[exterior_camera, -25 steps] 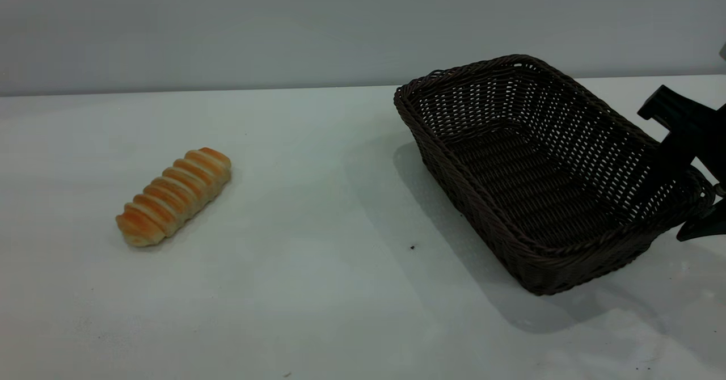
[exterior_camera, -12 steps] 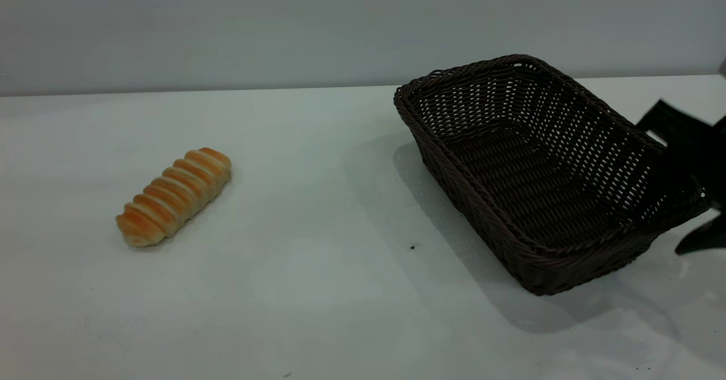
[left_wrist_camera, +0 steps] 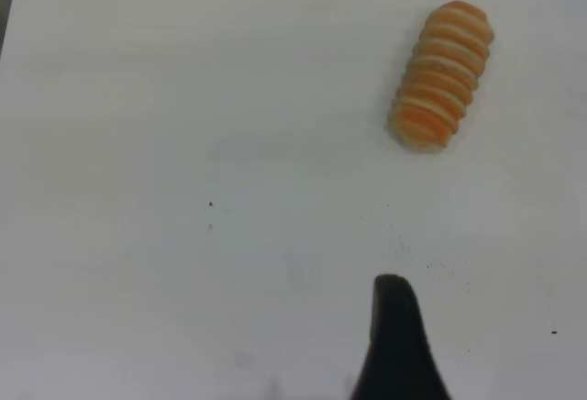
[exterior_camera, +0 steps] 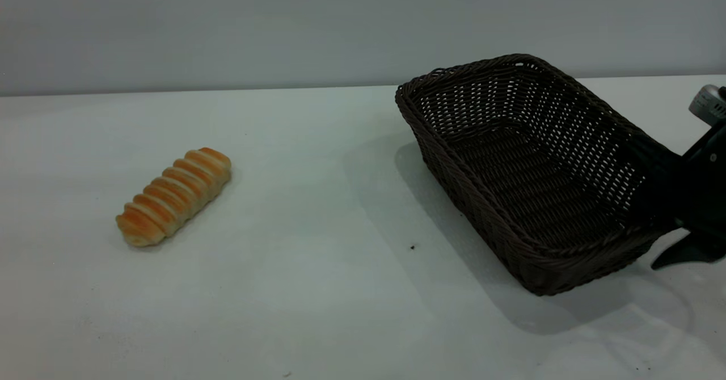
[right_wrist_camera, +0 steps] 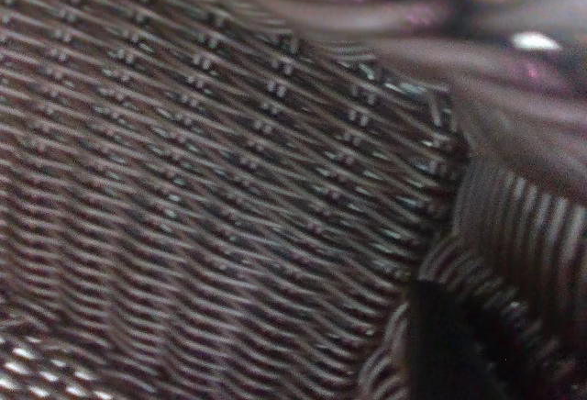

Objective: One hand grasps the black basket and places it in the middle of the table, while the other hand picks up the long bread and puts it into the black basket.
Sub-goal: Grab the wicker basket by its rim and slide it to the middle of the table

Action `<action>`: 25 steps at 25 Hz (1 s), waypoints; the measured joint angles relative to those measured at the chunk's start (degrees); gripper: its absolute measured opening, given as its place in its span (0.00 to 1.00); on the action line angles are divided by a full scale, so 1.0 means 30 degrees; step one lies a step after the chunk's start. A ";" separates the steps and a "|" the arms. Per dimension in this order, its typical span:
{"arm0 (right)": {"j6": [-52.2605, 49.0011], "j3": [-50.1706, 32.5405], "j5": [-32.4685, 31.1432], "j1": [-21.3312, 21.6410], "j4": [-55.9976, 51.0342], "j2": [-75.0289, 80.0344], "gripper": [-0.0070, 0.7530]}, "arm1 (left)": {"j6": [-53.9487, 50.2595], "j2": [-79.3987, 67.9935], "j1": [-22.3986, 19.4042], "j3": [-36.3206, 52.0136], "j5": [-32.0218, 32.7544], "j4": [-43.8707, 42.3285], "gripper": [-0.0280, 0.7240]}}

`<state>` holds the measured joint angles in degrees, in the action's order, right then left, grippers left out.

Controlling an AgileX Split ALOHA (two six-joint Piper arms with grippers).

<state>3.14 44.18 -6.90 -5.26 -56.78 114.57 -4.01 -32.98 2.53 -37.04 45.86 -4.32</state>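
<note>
One black basket (exterior_camera: 527, 170) sitting on one white table (exterior_camera: 317, 289). One long bread (exterior_camera: 173, 195) lying on same table, well apart from basket. One right gripper (exterior_camera: 678, 221) showing at basket's near-right corner in exterior view. One left gripper (left_wrist_camera: 396, 345) showing only in left wrist view, one dark fingertip visible, hanging above table near bread. Several tiny dark specks dotting tabletop.

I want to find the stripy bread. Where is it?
In the exterior view the long bread lies on the left side of the table, far from the black basket at the right.
</note>
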 joint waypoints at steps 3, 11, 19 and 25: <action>-0.0076 0.0070 0.0026 0.0046 -0.0389 -0.0144 0.17 | 0.0000 0.0000 0.0000 0.0000 0.0000 0.0000 0.77; 0.2521 0.1765 -0.2710 0.0048 0.1852 -0.0337 0.13 | -0.0030 0.0000 0.0000 0.0000 0.0000 0.0000 0.77; 0.3350 0.5404 -0.7468 -0.0439 0.4707 0.1228 0.13 | -0.0014 0.0000 0.0000 0.0000 0.0054 0.0000 0.77; 0.3350 0.9160 -0.9099 -0.2522 0.5316 0.3645 0.13 | -0.0014 0.0000 0.0000 0.0000 0.0458 0.0000 0.77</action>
<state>13.19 71.66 -34.20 -12.82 -40.83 125.50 -4.05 -32.98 2.53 -37.04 47.23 -4.32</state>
